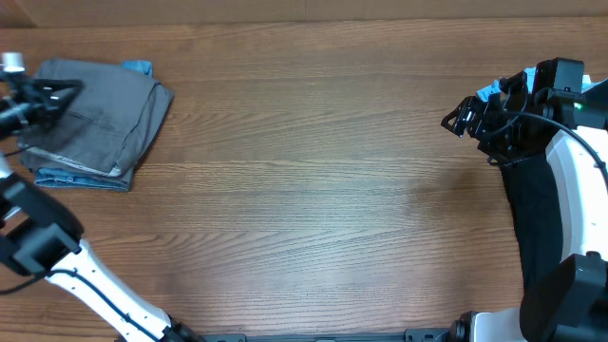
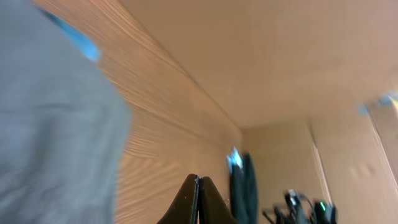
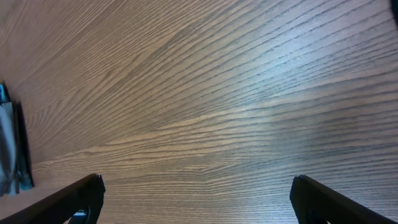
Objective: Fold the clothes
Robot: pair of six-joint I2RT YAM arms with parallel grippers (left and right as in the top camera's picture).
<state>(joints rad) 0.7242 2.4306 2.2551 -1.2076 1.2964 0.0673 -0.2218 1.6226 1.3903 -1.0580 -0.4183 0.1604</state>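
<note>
Grey shorts lie folded at the far left corner of the desk; a black garment lies at the right edge. Both look soft, limp and light, so pinch at a hem corner. Left tool is clenched on nothing; right tool is released.

Soft, even light fills the overhead view, which is sharp except around the moving left gripper. Only a thin, soft shadow runs along the lower edge of the grey shorts. The left wrist view is heavily blurred: fabric and wood grain smear, and the far background is hazy. The right wrist view is crisp, with a pale sheen over the grain toward the right.
</note>
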